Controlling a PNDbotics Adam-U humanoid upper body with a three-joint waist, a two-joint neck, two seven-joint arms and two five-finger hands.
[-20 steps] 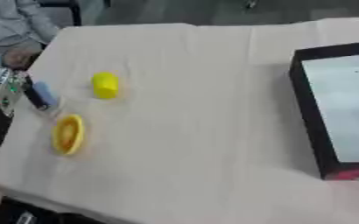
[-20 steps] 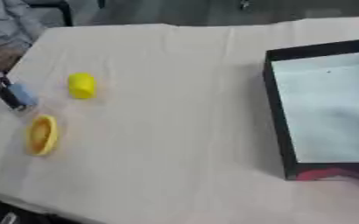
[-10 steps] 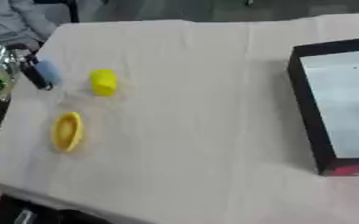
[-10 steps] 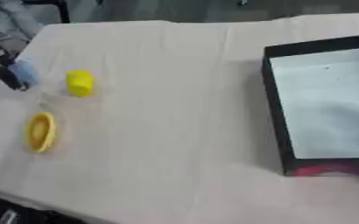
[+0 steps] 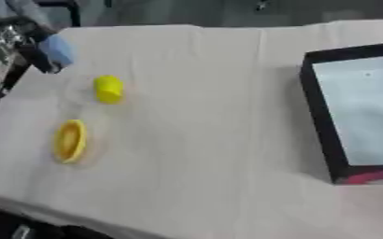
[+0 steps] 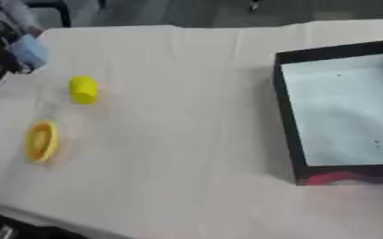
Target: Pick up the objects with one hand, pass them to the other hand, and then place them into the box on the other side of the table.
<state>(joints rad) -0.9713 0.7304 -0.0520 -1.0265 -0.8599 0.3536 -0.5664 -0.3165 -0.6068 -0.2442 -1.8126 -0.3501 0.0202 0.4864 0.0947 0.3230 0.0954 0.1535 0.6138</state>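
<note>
Left hand [image 5: 27,44] at far-left bench [image 5: 203,116] edge, gripping a blue object [image 5: 58,49].
I log: yellow cup [image 5: 108,88], yellow ring [image 5: 70,140] (both lying loose), black box [image 6: 342,109] right.

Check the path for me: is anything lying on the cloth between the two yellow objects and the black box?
Nothing visible is. The yellow cylinder-like object and the flatter yellow object lie at the left, the black box at the right, with only bare cloth-covered table between them.

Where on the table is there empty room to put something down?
The widest bare patch of cloth lies between the yellow round thing with the flat yellow ring on the left and the black box on the right. The box's pale floor also looks bare. The far left corner is crowded by the left hand.
</note>
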